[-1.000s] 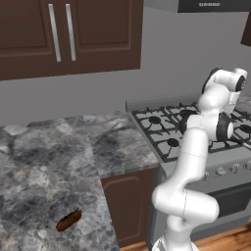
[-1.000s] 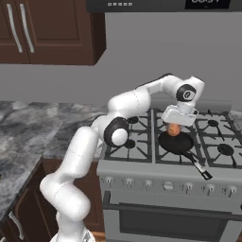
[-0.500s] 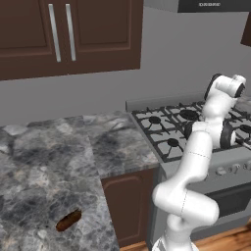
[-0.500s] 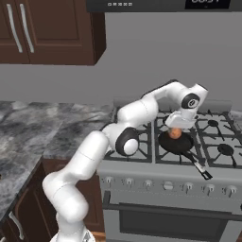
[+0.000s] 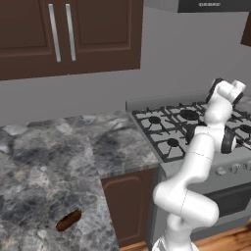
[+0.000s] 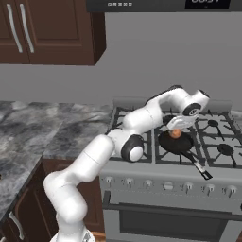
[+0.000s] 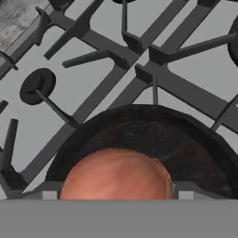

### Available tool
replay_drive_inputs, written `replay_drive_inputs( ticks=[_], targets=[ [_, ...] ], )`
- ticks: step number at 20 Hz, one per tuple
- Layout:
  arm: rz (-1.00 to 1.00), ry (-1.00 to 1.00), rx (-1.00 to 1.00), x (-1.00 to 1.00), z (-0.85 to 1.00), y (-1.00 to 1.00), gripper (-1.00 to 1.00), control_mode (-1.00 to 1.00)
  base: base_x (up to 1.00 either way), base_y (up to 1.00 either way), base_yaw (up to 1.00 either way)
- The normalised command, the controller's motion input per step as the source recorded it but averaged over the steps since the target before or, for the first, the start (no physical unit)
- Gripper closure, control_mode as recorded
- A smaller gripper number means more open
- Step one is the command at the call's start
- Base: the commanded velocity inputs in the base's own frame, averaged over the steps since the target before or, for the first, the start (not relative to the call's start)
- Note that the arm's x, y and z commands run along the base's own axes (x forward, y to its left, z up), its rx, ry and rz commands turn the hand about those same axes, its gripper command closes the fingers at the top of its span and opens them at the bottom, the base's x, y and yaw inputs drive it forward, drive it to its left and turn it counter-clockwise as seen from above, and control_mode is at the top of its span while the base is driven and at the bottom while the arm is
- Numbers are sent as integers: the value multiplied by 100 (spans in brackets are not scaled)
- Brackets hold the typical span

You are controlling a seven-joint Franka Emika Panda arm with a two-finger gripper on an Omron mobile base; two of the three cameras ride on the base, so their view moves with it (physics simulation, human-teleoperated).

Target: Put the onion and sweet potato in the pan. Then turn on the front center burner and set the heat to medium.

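The two-finger tool (image 6: 177, 126) hangs with fingers closed around the round orange-tan onion (image 6: 175, 134) over the shallow black skillet (image 6: 176, 142) on the steel range, so releasing carelessly could nudge it out, while the reddish-brown sweet potato (image 5: 68, 220) waits near the marbled surface's front edge.

Even, diffuse light fills the rendered kitchen, with no clear source and no hard glare. The dark cabinets (image 5: 68, 34) stay dim; the grey wall (image 6: 165, 61) reads flat and mid-bright. Shadows are faint. Everything is sharp to the edges, without lens distortion. Close up, the onion (image 7: 116, 174) looks soft and low in texture detail.
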Motion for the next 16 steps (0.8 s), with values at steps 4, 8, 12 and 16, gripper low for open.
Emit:
replay_drive_inputs(
  ticks=[4, 8, 12, 16],
  targets=[
    [-18, 18, -18, 43, -3, 2, 100, -100, 0, 0, 0],
    [-26, 45, -27, 55, 0, 0, 100, -100, 0, 0, 0],
    [-30, 38, -8, 18, 4, 0, 100, -100, 0, 0, 0],
    [-28, 18, 0, -1, 6, -9, 100, -100, 0, 0, 0]
  ],
)
